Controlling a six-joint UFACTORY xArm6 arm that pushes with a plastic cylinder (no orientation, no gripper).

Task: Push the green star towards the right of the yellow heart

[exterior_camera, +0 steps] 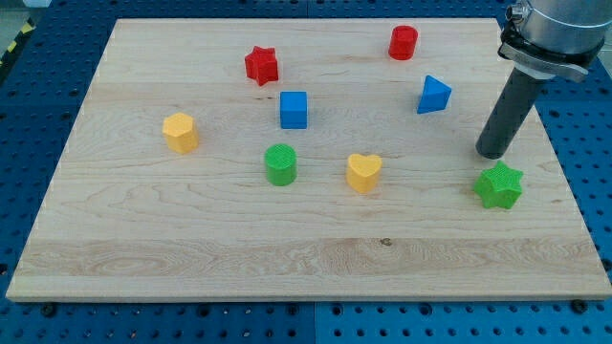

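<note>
Eight blocks on the wooden table (316, 253), one camera view only.

Rod w/ my tip (491, 153) comes down from the view's top right corner, tilted a bit, tip resting on the table. No fingers on this rig, just the bare rod, so nothing to open or close, nothing held.

Green star (499, 184) sits near the view's right edge, just below my tip & slightly to the right of it. Very close to the tip; can't tell if they touch or if there's a thin gap.

Yellow heart (363, 172) is around the middle of the table, well to the left of the green star, roughly on the same row.

Other blocks:
- green cylinder (281, 164) left of the yellow heart, near it.
- blue cube (294, 109) above the green cylinder, a little to its right.
- yellow block (180, 132) further left, exact shape unclear, looks many-sided.
- red star (261, 65) toward the view's top, left of centre.
- red cylinder (404, 42) near the top edge, right of centre.
- blue triangle block (432, 95) between the red cylinder & my tip, left of the rod.

All blocks apart from each other, none stacked.
</note>
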